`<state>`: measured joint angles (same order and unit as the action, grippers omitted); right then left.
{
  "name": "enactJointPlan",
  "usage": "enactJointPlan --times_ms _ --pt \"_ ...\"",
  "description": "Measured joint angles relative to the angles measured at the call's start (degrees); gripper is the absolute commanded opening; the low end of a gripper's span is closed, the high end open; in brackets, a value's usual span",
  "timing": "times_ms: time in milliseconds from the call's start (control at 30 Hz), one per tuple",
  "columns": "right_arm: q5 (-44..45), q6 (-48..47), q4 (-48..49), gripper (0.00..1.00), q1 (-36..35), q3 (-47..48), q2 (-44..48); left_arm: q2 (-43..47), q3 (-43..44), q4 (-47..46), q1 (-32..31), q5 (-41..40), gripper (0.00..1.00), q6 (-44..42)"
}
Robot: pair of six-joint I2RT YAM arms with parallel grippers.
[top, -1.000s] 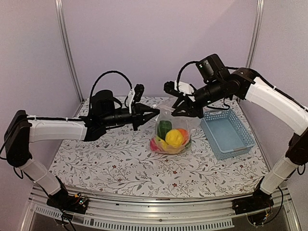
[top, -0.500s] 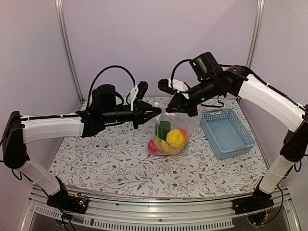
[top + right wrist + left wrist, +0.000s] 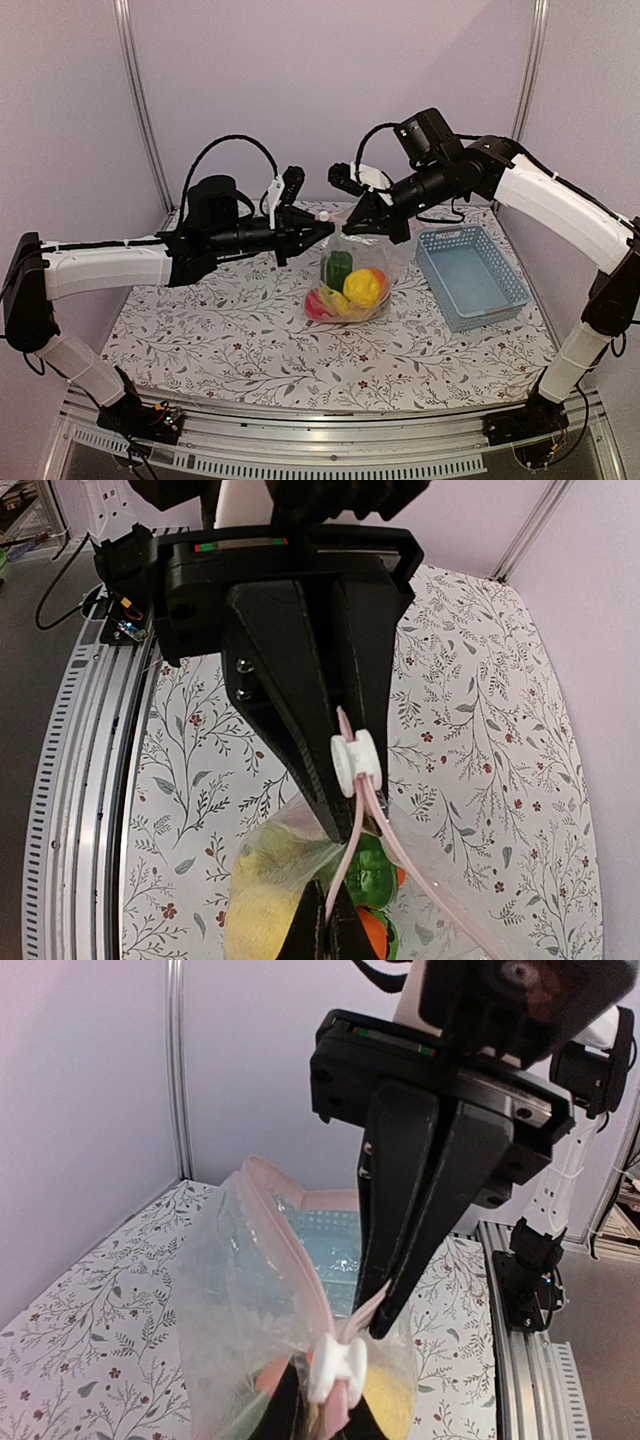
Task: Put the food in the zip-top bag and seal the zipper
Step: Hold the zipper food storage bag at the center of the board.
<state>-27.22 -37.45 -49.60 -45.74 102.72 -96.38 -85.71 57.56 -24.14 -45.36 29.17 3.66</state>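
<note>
1. Below and between my claws sat the zip-top bag point(image 3: 360, 262), the food point(image 3: 360, 287) low inside;
2. my left claw point(image 3: 322, 229) pinched the zipper point(image 3: 325, 1200) beside its white slider point(image 3: 352, 762);
3. my right claw point(image 3: 352, 226) pinched the same strip, just beside.

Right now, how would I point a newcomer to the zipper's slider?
Over the table, find the bag of food held between the left gripper and right gripper. Follow its pink zipper along the top edge to where their tips meet. The slider is the small white clip there, the only white piece on the pink strip.
</note>
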Motion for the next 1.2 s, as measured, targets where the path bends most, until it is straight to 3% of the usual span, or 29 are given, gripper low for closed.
enactJointPlan --times_ms 100,433,733,933,1200 --pt "0.74 0.02 0.61 0.0 0.0 -0.39 0.02 0.11 -0.37 -0.42 0.0 -0.31 0.0 0.28" --pt "10.16 0.42 4.66 0.06 -0.39 -1.14 0.17 2.21 -1.25 0.33 -0.07 -4.37 0.0 -0.74" --pt "13.03 -0.11 5.07 0.36 -0.33 -1.16 0.57 2.91 -1.25 2.49 -0.07 -6.97 0.0 -2.19" --pt "12.57 -1.75 4.7 0.48 0.61 -1.18 2.08 2.93 -1.22 2.64 -0.07 -7.39 0.0 -3.23" --pt "6.49 -0.61 3.54 0.58 13.0 -4.98 5.84 3.52 -1.25 3.41 0.26 -8.04 0.0 -4.9"
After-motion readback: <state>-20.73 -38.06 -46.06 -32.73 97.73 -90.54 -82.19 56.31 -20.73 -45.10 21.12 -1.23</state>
